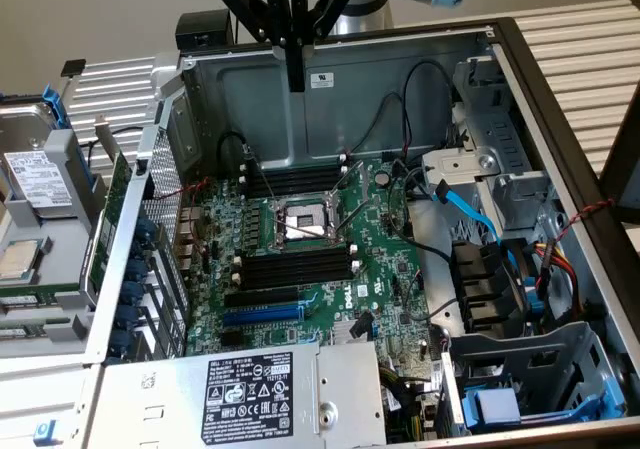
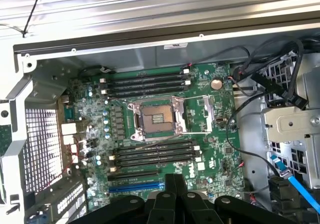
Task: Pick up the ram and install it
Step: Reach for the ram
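My gripper (image 1: 295, 81) hangs high over the open computer case, above its back wall, with the black fingers (image 2: 170, 184) pressed together and nothing between them. Below lies the green motherboard (image 1: 390, 269), with one bank of long black memory slots (image 1: 295, 181) behind the CPU socket (image 1: 305, 219) and a second bank (image 2: 152, 151) in front of it. All the slots look bare. A long thin green board (image 1: 105, 224), likely the ram, stands on edge just outside the case wall at the exterior view's left, far from the gripper. Its chips and label are not discernible.
A grey tray at the exterior view's left holds a hard drive (image 1: 35, 174) and a CPU (image 1: 20, 259). Inside the case are a blue expansion slot (image 1: 262, 314), the power supply (image 1: 250, 394), a drive cage (image 1: 490, 174), a blue cable (image 1: 470, 209) and loose black wires.
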You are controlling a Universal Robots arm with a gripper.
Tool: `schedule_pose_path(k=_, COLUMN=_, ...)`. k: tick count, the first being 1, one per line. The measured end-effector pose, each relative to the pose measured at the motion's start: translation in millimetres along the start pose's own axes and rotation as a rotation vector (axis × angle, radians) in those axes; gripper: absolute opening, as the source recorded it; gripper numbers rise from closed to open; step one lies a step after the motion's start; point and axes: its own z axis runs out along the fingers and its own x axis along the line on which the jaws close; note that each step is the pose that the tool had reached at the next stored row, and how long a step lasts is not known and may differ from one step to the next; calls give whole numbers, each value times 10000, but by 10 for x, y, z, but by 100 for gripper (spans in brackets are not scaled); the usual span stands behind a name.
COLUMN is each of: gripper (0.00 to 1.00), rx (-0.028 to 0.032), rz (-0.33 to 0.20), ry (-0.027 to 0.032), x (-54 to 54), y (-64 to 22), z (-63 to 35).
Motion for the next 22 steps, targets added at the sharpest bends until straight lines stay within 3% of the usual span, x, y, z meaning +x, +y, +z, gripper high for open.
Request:
schedule_pose_path(k=4, gripper=11, rx=1, rz=1, ry=0, x=65, y=-14, z=-2)
schedule_pose_path(k=22, gripper=11, rx=0, rz=2, ry=3, x=700, y=-157, z=-20)
